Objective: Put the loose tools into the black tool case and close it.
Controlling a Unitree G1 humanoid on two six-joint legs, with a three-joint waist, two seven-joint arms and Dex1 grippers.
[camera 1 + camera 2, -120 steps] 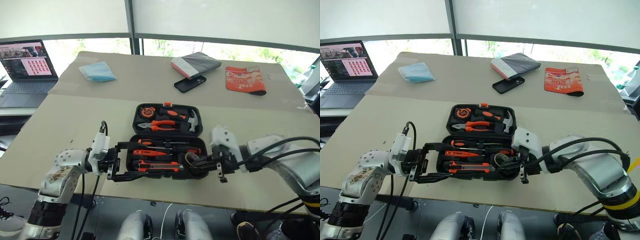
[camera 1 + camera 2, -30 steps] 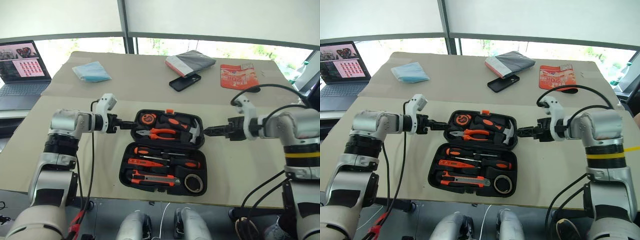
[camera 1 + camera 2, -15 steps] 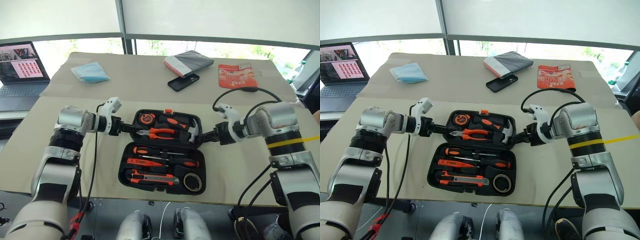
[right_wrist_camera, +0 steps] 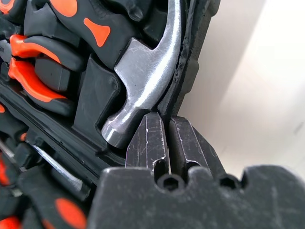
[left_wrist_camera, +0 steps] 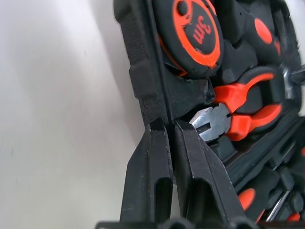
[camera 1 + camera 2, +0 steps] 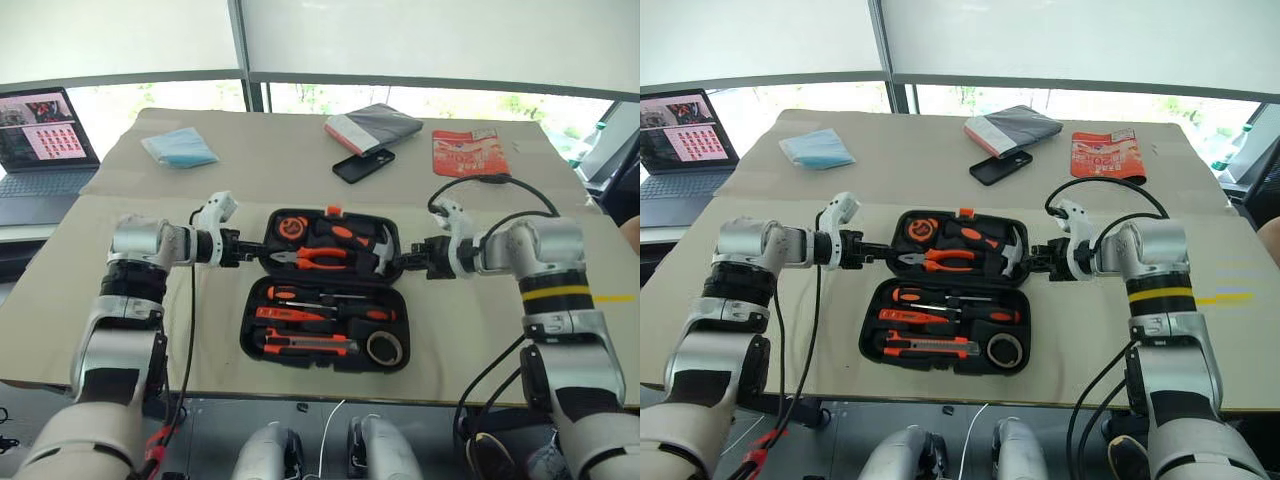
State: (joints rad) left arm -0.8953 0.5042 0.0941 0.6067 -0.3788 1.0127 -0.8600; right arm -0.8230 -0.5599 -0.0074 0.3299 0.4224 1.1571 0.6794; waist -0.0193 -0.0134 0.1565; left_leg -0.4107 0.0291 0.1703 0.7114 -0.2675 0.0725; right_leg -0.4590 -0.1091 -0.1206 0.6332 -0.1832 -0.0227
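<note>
The black tool case (image 6: 324, 279) lies open in the middle of the table. Its near half holds the loose tools in their slots: screwdrivers (image 6: 322, 314), the utility knife (image 6: 305, 347) and the tape roll (image 6: 384, 347). The far half carries a tape measure, pliers (image 6: 312, 255) and a hammer (image 4: 143, 71). My left gripper (image 6: 256, 252) is shut on the left rim of the far half, its fingers (image 5: 155, 157) pinched at the edge. On the opposite side my right gripper (image 6: 401, 262) is shut on the right rim, beside the hammer head.
A laptop (image 6: 45, 130) stands at the far left. A blue mask (image 6: 180, 147), a black phone (image 6: 363, 165), a grey pouch (image 6: 375, 124) and an orange packet (image 6: 470, 152) lie on the far part of the table.
Four seconds ago both grippers were down at the case's near half. In the last second both stayed shut on the far half's side rims, and the right one edged in towards the case.
</note>
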